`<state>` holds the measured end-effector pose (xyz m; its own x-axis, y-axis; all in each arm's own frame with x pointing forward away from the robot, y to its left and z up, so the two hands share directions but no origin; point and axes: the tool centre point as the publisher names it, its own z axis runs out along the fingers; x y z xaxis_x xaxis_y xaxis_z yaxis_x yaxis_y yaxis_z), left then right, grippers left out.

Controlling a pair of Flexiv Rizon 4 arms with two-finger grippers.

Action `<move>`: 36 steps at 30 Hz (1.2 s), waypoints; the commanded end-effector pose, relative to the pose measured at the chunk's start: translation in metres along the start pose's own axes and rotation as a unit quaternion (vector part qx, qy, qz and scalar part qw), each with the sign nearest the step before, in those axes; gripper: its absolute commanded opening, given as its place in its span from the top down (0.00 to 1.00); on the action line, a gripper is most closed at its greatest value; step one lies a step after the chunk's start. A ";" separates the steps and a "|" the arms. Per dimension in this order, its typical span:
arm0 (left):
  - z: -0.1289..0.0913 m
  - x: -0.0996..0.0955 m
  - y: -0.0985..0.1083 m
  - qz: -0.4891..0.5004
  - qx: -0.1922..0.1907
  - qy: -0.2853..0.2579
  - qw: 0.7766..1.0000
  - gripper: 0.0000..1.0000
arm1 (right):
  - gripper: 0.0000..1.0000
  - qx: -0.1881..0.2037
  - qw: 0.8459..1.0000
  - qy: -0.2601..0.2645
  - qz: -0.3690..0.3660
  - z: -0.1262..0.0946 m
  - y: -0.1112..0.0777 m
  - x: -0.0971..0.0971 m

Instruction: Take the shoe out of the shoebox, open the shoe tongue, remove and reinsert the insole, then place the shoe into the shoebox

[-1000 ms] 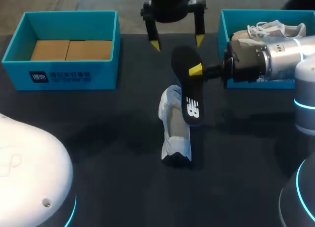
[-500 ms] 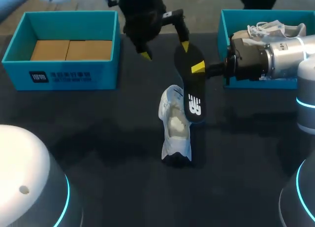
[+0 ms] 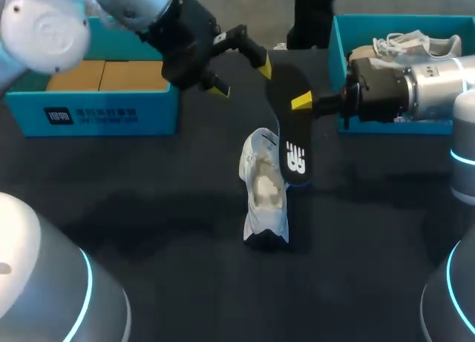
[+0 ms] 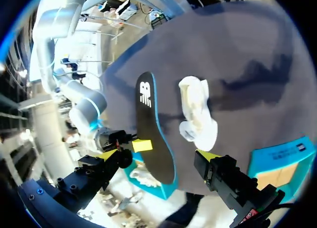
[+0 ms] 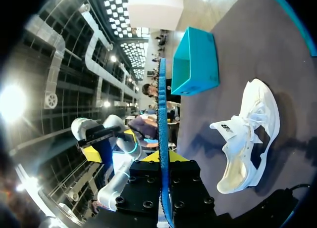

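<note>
The insole (image 3: 291, 127) looks like a thin, light foam sheet, bendy along its length and easily creased. It is best gripped across its flat faces near one end rather than crushed at the rim. The right hand (image 3: 298, 102) pinches it that way, near the upper end. It hangs upright, its lower end close by the opening of the shoe (image 3: 263, 190), which lies on the bench (image 3: 148, 201). The left hand (image 3: 240, 79) is spread and holds nothing, just beside the insole's top end; whether a fingertip touches it I cannot tell. The shoe seems soft and light, likely to slide or tip when the insole is pushed in, so steadying it at the heel looks wise.
</note>
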<state>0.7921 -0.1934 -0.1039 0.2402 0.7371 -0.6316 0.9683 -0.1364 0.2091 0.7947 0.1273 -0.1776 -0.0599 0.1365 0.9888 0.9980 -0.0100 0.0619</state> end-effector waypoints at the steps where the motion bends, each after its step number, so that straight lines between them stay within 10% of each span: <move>1: 0.004 0.007 -0.008 0.012 -0.015 -0.227 0.974 0.00 | 1.00 -0.006 1.000 0.000 -0.001 -0.002 -0.005 0.004; 18: 0.017 0.004 -0.005 0.033 -0.043 -0.349 0.935 0.00 | 1.00 -0.011 1.000 -0.005 0.004 -0.003 -0.006 0.008; 36: 0.022 0.005 -0.005 0.008 -0.044 -0.344 0.938 0.00 | 1.00 -0.032 0.999 0.012 0.008 -0.003 -0.003 0.007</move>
<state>0.7898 -0.2026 -0.1241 0.2689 0.1297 -0.9544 0.9627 -0.0662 0.2623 0.7953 0.1224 -0.1686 -0.0441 0.1178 0.9921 0.9968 -0.0613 0.0516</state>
